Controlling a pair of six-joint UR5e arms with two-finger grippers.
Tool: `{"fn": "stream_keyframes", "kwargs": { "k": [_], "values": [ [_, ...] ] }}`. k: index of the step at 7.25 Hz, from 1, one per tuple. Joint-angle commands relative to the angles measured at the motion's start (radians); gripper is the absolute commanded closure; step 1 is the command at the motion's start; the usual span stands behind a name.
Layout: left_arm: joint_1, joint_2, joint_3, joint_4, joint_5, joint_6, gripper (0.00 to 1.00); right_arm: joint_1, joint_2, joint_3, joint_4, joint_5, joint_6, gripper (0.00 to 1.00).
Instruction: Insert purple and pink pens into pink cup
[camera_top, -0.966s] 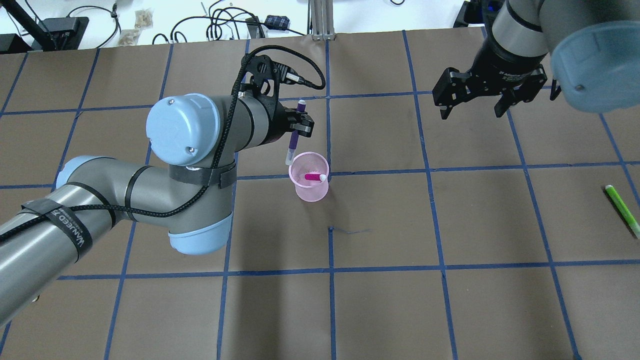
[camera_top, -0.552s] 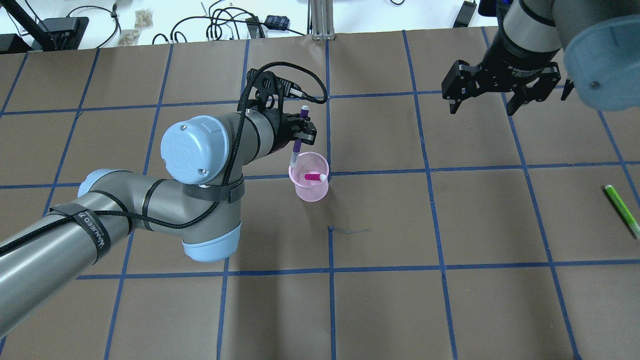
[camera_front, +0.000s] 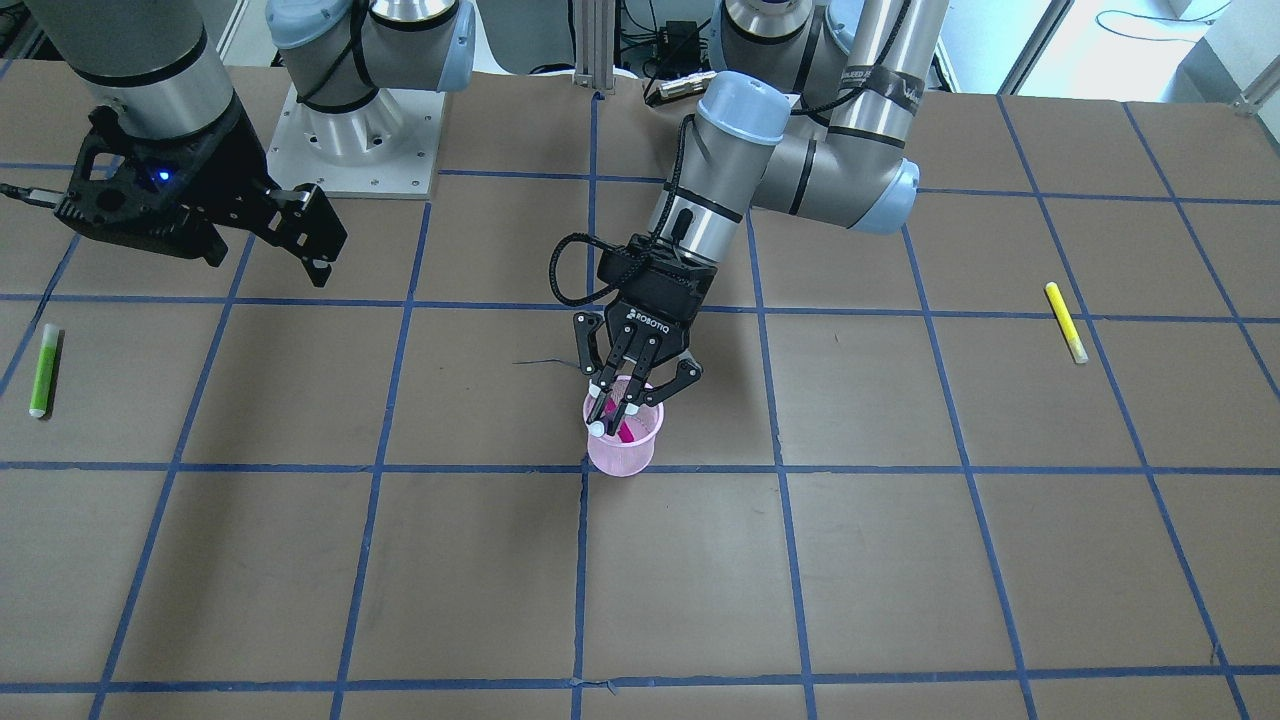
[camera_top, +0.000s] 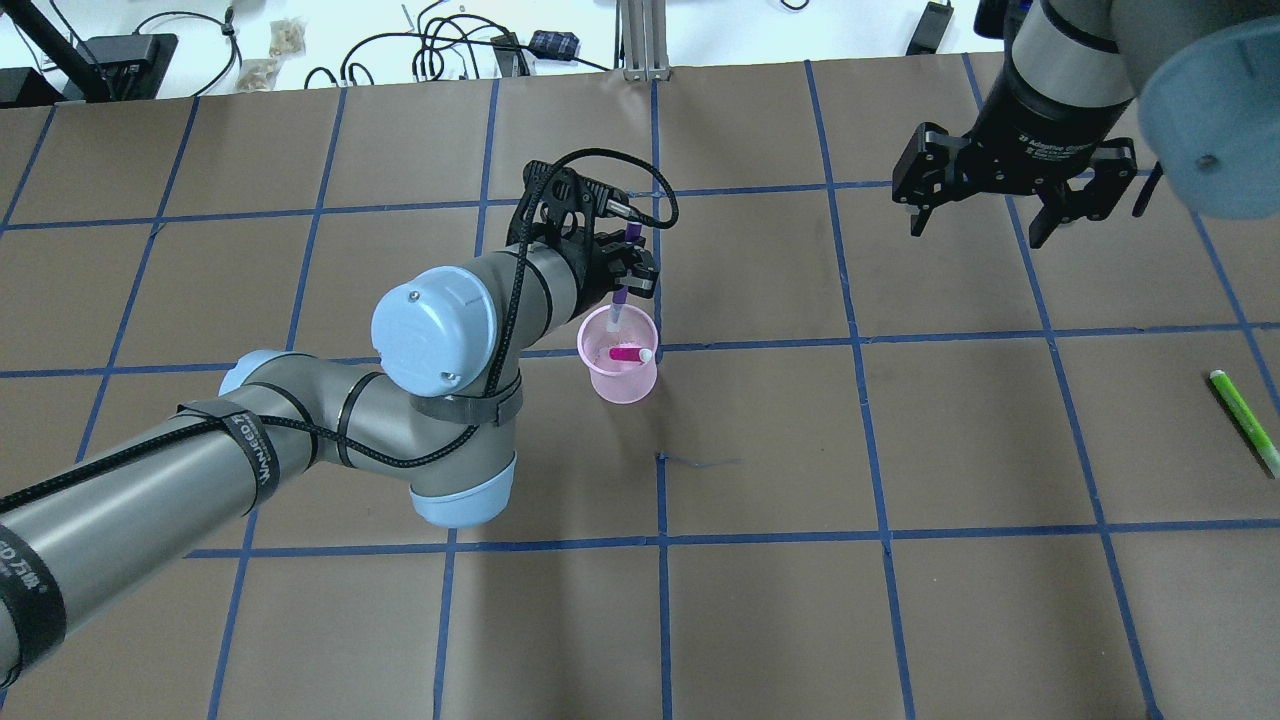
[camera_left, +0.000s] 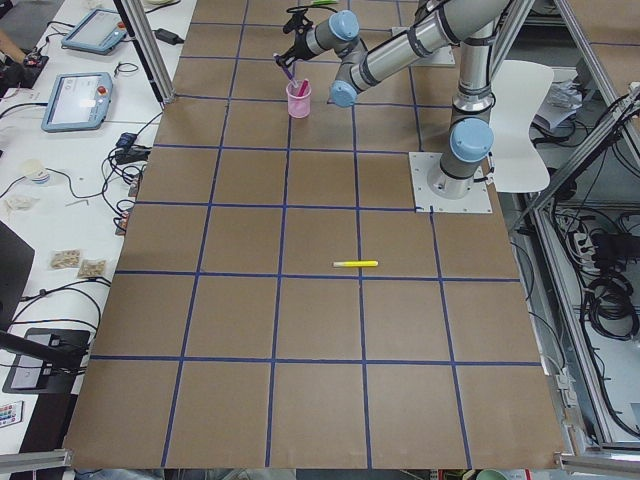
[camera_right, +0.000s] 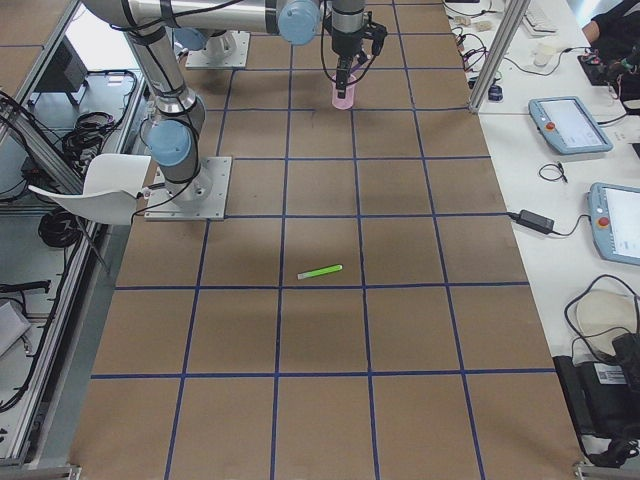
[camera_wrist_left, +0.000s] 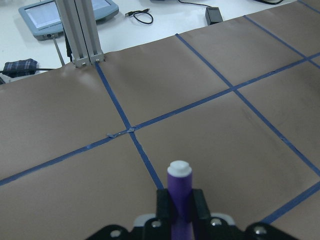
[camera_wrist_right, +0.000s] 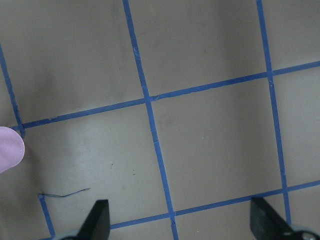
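My left gripper (camera_top: 628, 268) is shut on the purple pen (camera_top: 621, 296) and holds it at a slant. The pen's pale lower end hangs in the mouth of the pink cup (camera_top: 622, 380), near its back rim. The pink pen (camera_top: 628, 354) leans inside the cup. In the left wrist view the purple pen (camera_wrist_left: 179, 192) stands between the shut fingers. From the front, the left gripper (camera_front: 628, 398) hovers right over the cup (camera_front: 624, 455). My right gripper (camera_top: 983, 222) is open and empty, high at the back right, far from the cup.
A green pen (camera_top: 1245, 422) lies near the right edge of the table. A yellow pen (camera_front: 1066, 322) lies on the robot's left side. Blue tape lines grid the brown table (camera_top: 760, 600). Cables and gear sit beyond the far edge.
My left gripper has moved right with the purple pen, from beside the cup's left rim to over its mouth. My right gripper has drifted a little to the right.
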Motion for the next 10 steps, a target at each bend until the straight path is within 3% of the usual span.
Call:
{"fn": "stream_keyframes", "kwargs": {
  "k": [1,6,8,9,10],
  "values": [
    [0.001,-0.008,-0.025,0.022,0.0,0.003,1.0,-0.001,0.0,0.004,0.009,-0.007,0.006,0.0],
    [0.001,-0.037,-0.056,0.051,0.004,0.005,1.0,0.032,-0.021,-0.003,0.013,0.004,0.05,0.0],
    [-0.001,-0.039,-0.07,0.051,0.049,0.006,0.86,0.044,-0.018,-0.001,0.012,-0.007,0.049,0.0],
    [0.001,-0.045,-0.07,0.048,0.05,0.006,0.53,0.044,-0.018,0.0,0.012,-0.003,0.046,0.0],
    [0.001,-0.06,-0.07,0.049,0.046,0.005,0.08,0.044,-0.018,0.0,0.001,-0.001,0.044,0.0]
  ]
}}
